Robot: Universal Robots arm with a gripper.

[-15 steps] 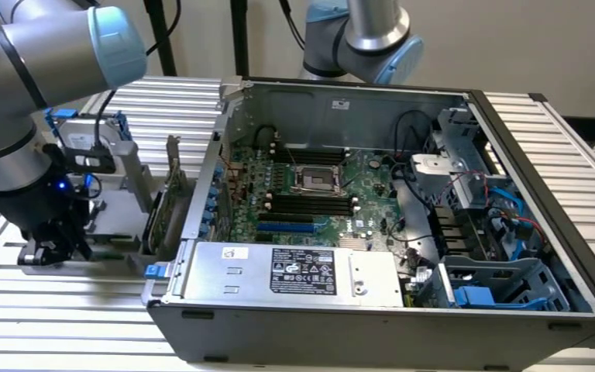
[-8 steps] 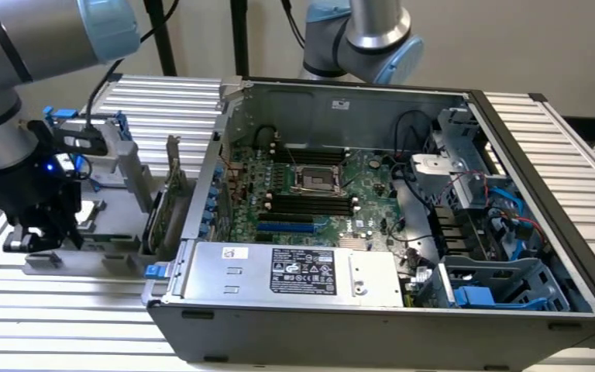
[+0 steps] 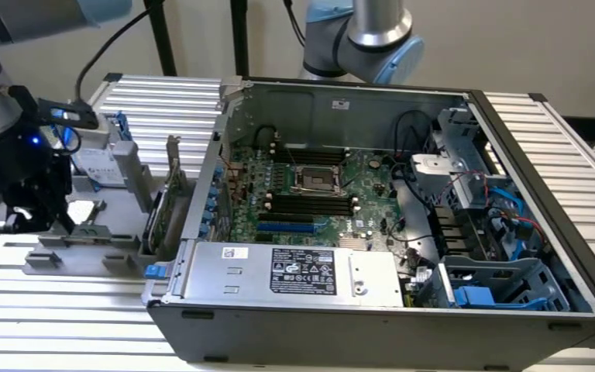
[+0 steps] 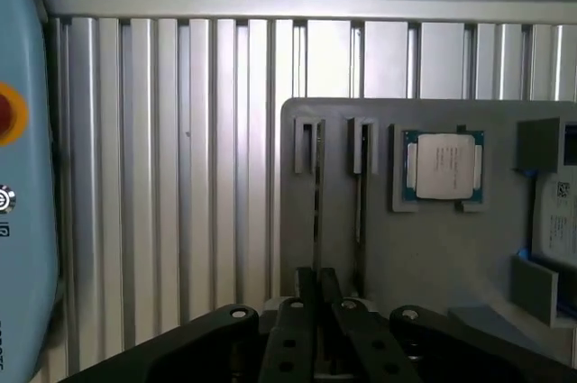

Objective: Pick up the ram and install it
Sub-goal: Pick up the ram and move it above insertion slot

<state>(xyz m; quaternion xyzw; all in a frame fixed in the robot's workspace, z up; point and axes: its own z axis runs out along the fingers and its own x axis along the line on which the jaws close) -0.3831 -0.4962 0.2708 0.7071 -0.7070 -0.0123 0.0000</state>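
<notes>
Claw (image 4: 317, 277) looks clenched on ram (image 4: 317, 185), standing edge-on in tray (image 4: 433, 257) slot directly btwn its jaws; off-axis pull could jam or slip the stick.

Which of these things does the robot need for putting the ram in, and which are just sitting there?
For the job:
- ram, standing on edge in the gray tray
- tool, closed on that ram
- black memory slots inside the open computer case

Just sitting there:
- processor chip in its holder
- power supply
</notes>
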